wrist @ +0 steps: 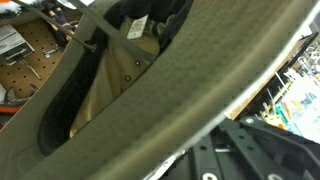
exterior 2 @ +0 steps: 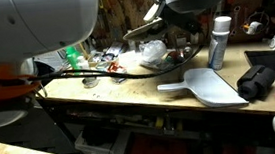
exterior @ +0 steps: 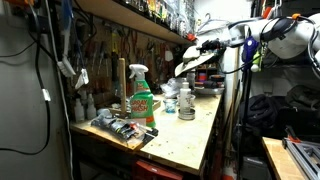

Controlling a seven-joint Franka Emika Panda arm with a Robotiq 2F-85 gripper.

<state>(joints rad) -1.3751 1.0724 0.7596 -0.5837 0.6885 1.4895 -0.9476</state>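
Note:
My gripper hangs above the far end of a wooden workbench and is shut on a pale fabric hat. The hat is in the air, clear of the bench. In an exterior view the gripper is at the top and the hat's pale brim sticks out to the left. In the wrist view the hat fills nearly the whole frame; only black gripper parts show at the bottom, and the fingertips are hidden.
On the bench stand a green spray bottle, a pile of tools and a jar. Also there are a grey dustpan, a white bottle, a crumpled plastic bag and a black object. A tool wall runs behind the bench.

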